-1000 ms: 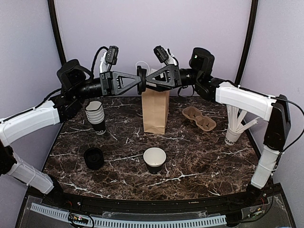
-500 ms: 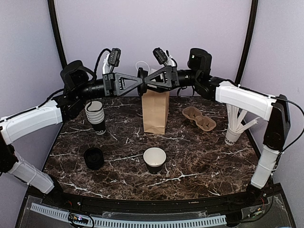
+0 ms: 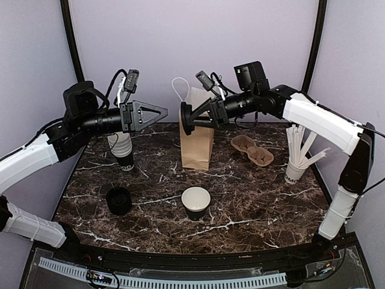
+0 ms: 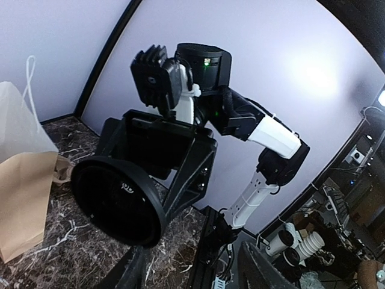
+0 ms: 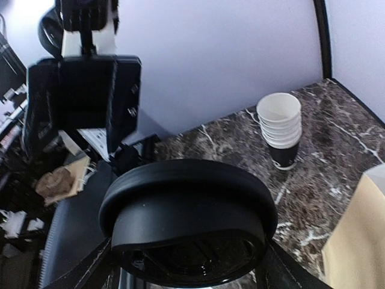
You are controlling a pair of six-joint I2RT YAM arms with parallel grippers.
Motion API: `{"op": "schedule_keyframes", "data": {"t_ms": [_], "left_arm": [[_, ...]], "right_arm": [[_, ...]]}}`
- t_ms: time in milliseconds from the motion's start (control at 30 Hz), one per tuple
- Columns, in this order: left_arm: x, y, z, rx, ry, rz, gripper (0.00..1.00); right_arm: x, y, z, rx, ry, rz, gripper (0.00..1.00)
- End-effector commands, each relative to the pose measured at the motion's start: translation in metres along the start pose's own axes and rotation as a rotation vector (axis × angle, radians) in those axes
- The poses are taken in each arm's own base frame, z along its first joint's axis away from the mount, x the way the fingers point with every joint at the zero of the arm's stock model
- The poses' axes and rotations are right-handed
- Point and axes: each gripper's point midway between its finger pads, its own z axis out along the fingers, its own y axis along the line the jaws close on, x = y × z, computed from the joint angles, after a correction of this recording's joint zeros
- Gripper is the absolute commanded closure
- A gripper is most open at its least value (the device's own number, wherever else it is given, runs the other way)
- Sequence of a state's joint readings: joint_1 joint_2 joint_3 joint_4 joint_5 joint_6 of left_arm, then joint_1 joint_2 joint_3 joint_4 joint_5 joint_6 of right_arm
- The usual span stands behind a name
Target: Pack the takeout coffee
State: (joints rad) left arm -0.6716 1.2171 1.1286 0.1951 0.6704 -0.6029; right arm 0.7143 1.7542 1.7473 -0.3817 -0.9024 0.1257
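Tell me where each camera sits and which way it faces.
Top external: above and behind the robot, looking down on the marble table; both arms show.
Left wrist: faces the right hand holding the black lid; own fingertips at the bottom.
Right wrist: faces the left hand beyond that lid; own fingers flank it.
Shared: all three show the lid and brown paper bag.

The surface [image 3: 258, 198] is showing dark brown marble streaked with thin white veins. The paper cup [image 3: 195, 202] is showing black outside and white inside, and the round lid [image 3: 186, 118] is gleaming glossy black. The paper bag [image 3: 197, 141] is showing plain tan-brown with a white cord handle. The stacked cups [image 3: 123, 147] are showing white rims over a black base. The cup carrier [image 3: 252, 150] is showing pale cardboard brown. The stirrers [image 3: 292, 144] are showing white. The walls [image 3: 180, 42] are glowing pale lilac.
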Motion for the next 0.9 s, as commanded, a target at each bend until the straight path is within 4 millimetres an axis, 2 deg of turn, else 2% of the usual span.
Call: {"op": "schedule_keyframes", "data": {"t_ms": [0,33,167,200,233,267,300,333,367,433,467,500,533,567,600,633,733,867], "left_arm": [[0.022,0.035,-0.027,-0.261,0.031,0.003,0.44],[0.031,0.052,-0.033,-0.345,0.044,-0.023,0.44],[0.066,0.095,-0.043,-0.511,0.082,-0.141,0.45],[0.08,0.106,-0.043,-0.536,0.11,-0.172,0.46],[0.088,0.112,-0.044,-0.557,0.123,-0.203,0.47],[0.105,0.123,-0.045,-0.582,0.153,-0.232,0.49],[0.11,0.126,-0.042,-0.584,0.143,-0.237,0.5],[0.129,0.135,-0.042,-0.602,0.168,-0.25,0.51],[0.134,0.134,-0.036,-0.598,0.16,-0.238,0.52],[0.165,0.144,-0.026,-0.632,0.231,-0.234,0.53],[0.169,0.145,-0.021,-0.643,0.251,-0.223,0.54],[0.188,0.149,-0.017,-0.679,0.311,-0.2,0.54],[0.193,0.144,-0.01,-0.675,0.337,-0.179,0.54],[0.207,0.152,-0.01,-0.714,0.388,-0.171,0.55],[0.212,0.149,-0.005,-0.714,0.408,-0.158,0.55],[0.224,0.156,-0.005,-0.744,0.445,-0.161,0.56],[0.243,0.158,0.002,-0.752,0.491,-0.18,0.57],[0.265,0.157,0.016,-0.726,0.541,-0.186,0.59]], "right_arm": [[0.032,-0.003,-0.027,0.195,0.184,-0.232,0.25],[0.042,-0.006,-0.03,0.216,0.223,-0.248,0.25],[0.074,-0.01,-0.035,0.267,0.381,-0.33,0.26],[0.081,-0.009,-0.035,0.269,0.419,-0.348,0.26],[0.087,-0.009,-0.036,0.275,0.455,-0.369,0.26],[0.093,-0.01,-0.035,0.284,0.488,-0.386,0.26],[0.098,-0.012,-0.035,0.294,0.512,-0.399,0.26],[0.103,-0.013,-0.035,0.3,0.529,-0.408,0.25],[0.108,-0.014,-0.034,0.298,0.542,-0.411,0.25],[0.114,-0.012,-0.033,0.29,0.56,-0.409,0.26],[0.116,-0.011,-0.033,0.285,0.566,-0.407,0.26],[0.116,-0.009,-0.032,0.286,0.572,-0.408,0.26],[0.117,-0.009,-0.031,0.291,0.578,-0.413,0.26],[0.117,-0.009,-0.032,0.302,0.585,-0.419,0.26],[0.118,-0.009,-0.032,0.309,0.593,-0.427,0.26],[0.119,-0.008,-0.032,0.311,0.598,-0.435,0.26],[0.126,-0.004,-0.033,0.301,0.632,-0.45,0.26],[0.134,0.011,-0.03,0.284,0.682,-0.505,0.25]]}}
